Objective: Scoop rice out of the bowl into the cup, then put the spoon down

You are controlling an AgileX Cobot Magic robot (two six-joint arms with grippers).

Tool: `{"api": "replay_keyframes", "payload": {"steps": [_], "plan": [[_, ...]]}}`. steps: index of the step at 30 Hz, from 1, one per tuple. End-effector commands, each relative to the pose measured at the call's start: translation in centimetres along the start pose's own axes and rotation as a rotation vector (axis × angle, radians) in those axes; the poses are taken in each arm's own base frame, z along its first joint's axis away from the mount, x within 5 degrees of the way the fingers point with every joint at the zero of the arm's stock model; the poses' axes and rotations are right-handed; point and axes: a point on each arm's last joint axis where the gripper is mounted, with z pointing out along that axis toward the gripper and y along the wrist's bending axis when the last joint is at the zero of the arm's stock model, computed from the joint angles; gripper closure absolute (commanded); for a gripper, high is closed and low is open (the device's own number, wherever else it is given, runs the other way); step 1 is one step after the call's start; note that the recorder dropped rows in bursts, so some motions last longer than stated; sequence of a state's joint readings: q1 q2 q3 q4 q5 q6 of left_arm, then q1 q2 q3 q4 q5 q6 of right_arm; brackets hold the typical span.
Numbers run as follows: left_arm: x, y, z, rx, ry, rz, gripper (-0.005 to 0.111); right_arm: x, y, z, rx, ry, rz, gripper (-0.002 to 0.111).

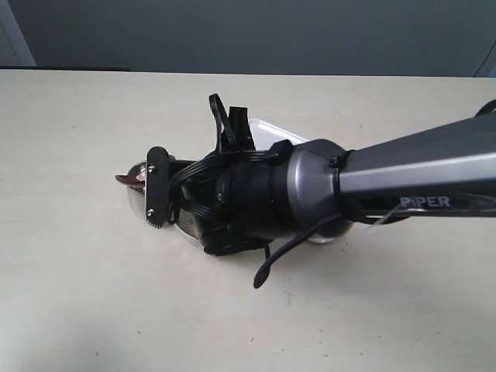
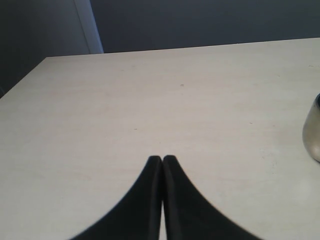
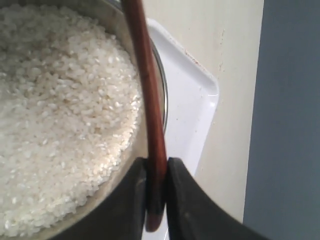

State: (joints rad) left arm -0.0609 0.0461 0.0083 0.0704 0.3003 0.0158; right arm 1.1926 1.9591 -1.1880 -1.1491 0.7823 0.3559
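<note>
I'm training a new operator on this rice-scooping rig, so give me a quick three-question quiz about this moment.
1. Fill in: the right gripper grips the spoon by its ____.
2. True or false: the left gripper is shut and empty.
3. What lies beside the bowl of rice? A white tray; B blue towel; C wooden board.
Key: 1 handle; 2 true; 3 A.

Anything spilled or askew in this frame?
Nothing stands out. The rice sits inside the bowl, with no grains visible on the white tray or table. The spoon handle is gripped in the right pincer; the left pincer is shut, empty.
</note>
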Motion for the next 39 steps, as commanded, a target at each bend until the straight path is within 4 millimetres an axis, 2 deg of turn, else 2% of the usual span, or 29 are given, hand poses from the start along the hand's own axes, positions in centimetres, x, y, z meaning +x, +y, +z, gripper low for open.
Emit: {"api": "replay_keyframes", "payload": {"steps": [1, 31, 39], "plan": [[-0.4, 0.0, -0.1, 0.001, -0.017, -0.007, 0.106, 0.6, -0.7, 0.3, -0.017, 0.019, 0.049, 0.109], [-0.4, 0.0, -0.1, 0.001, -0.019, -0.007, 0.106, 0.6, -0.2, 0.3, -0.108, 0.008, 0.147, 0.109], [-0.4, 0.0, -0.1, 0.001, -0.019, -0.007, 0.106, -0.4, -1.3, -0.2, -0.110, -0.024, 0.198, 0.109]]}}
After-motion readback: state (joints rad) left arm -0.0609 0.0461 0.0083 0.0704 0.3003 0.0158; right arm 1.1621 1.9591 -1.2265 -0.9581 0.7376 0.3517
